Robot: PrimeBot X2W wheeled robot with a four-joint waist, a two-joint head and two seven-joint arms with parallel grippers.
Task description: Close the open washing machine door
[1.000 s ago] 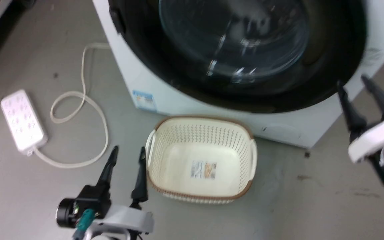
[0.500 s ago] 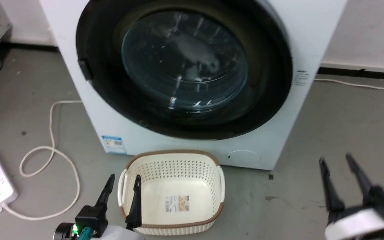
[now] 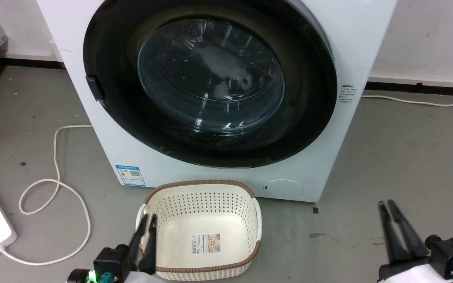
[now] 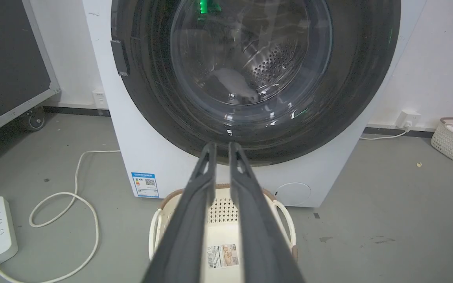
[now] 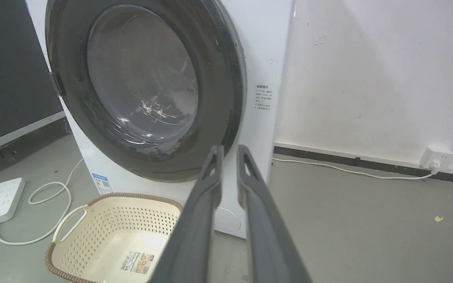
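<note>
The left hand (image 3: 149,221) is held at the lower left and the right hand (image 3: 386,205) at the lower right, each pointed forward and closed to a narrow gap.

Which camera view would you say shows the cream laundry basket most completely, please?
The head view: the basket sits nearly whole before the washing machine. In the left wrist view the fingers of the left gripper hide its middle; the right wrist view crops its near edge.
</note>
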